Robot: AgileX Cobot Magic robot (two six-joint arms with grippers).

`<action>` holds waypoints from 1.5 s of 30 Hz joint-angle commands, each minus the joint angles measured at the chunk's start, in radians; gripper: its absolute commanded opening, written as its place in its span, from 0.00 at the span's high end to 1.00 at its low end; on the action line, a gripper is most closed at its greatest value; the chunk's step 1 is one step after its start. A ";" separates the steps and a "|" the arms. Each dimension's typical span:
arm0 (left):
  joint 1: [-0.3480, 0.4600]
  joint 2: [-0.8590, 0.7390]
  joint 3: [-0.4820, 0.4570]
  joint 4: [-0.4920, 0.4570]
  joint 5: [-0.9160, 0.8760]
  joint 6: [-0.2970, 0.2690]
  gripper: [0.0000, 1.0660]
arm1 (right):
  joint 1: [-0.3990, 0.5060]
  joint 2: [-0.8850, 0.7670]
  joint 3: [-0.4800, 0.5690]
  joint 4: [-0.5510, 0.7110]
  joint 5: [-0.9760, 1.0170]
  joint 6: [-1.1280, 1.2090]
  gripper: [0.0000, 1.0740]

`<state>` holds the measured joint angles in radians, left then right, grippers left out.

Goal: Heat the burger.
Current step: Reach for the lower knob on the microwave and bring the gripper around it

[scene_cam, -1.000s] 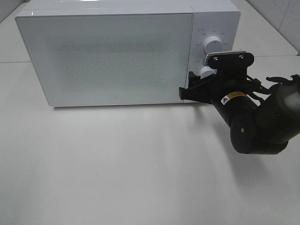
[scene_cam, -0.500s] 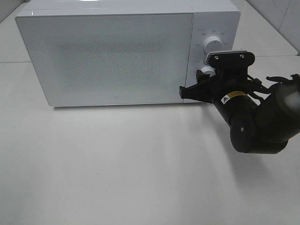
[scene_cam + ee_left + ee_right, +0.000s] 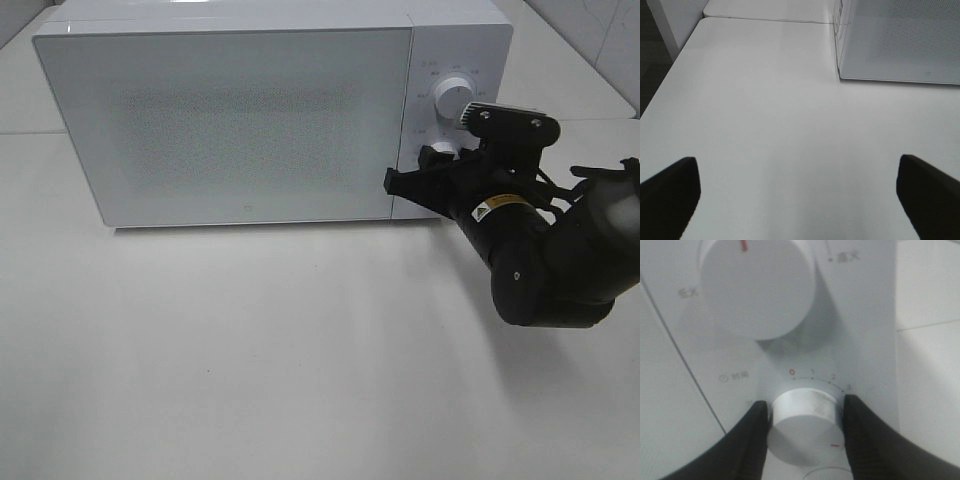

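White microwave [image 3: 240, 120] stands at the far side of the white table [image 3: 250, 380], door [image 3: 230, 125] closed flat against the body; the door's dotted panel is opaque from the high camera. Control strip is on the microwave's right end: upper dial [image 3: 455, 97] above, lower dial [image 3: 802, 425] below it. Right gripper [image 3: 806, 415] is clenched on the lower dial, one black finger [image 3: 752, 440] pressed to each side of its rim, so the dial sits squarely between the jaws. Printed scale 0, 1, 2, 3 arcs round the far edge of that dial; a red tick on the dial face lies close to one finger (exact reading against the scale not clear). The upper dial carries its own red tick and is untouched. The right arm reaches in from the right of the table, wrist tilted. Left gripper [image 3: 800, 185] is released, jaws spread wide with nothing between them, hovering over bare table near the microwave's left front corner. Burger: not visible in any view, so its location cannot be told
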<state>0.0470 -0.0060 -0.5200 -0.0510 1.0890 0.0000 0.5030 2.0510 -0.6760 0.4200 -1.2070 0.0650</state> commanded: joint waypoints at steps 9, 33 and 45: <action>0.002 -0.015 0.004 0.003 -0.017 0.000 0.06 | -0.004 -0.005 -0.010 -0.047 -0.108 0.942 0.88; 0.002 -0.015 0.004 0.003 -0.017 0.000 0.06 | -0.004 -0.005 -0.010 -0.101 -0.106 1.819 0.81; 0.002 -0.015 0.004 0.003 -0.017 0.000 0.06 | -0.003 -0.005 -0.010 -0.101 -0.106 1.819 0.59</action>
<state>0.0470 -0.0060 -0.5200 -0.0510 1.0890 0.0000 0.4950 2.0550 -0.6680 0.3970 -1.2070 1.8800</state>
